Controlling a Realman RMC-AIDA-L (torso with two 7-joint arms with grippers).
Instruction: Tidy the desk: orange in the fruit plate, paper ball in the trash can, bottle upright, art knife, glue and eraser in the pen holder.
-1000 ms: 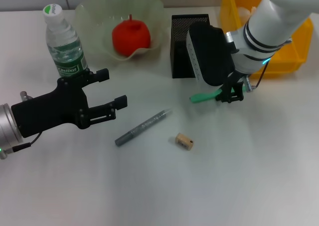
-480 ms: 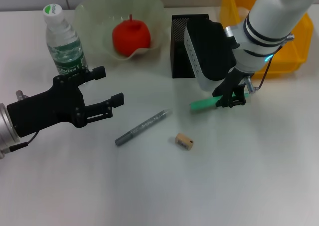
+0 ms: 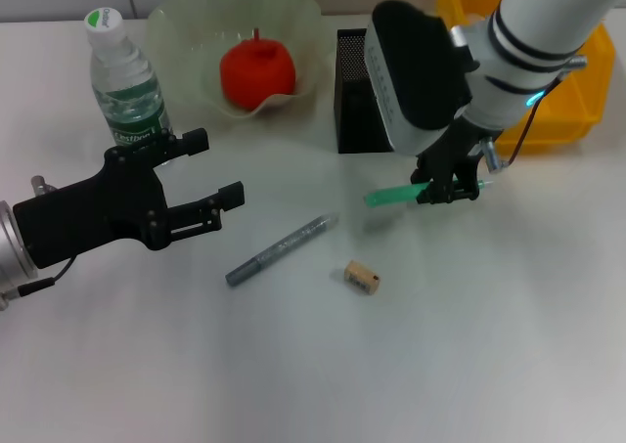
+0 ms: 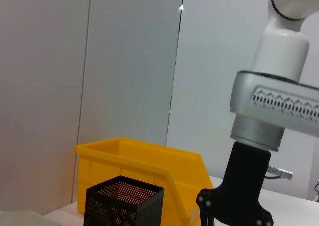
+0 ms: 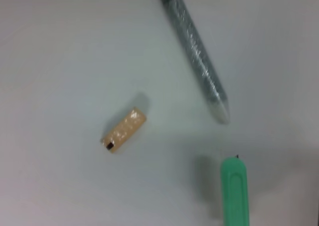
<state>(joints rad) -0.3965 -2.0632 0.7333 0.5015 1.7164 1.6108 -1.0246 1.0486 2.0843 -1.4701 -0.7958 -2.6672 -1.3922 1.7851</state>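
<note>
Lifting the green knife (image 3: 396,196) clear of the desk, our right gripper (image 3: 447,187) stays clamped on it, so the holder (image 3: 360,91) comes next, we judge, while our left gripper (image 3: 201,189) hangs open.

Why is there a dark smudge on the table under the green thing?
Head view: that smudge is the shadow of the green art knife, held off the table by the right gripper. Right wrist view: the knife and eraser each cast a soft shadow too.
</note>
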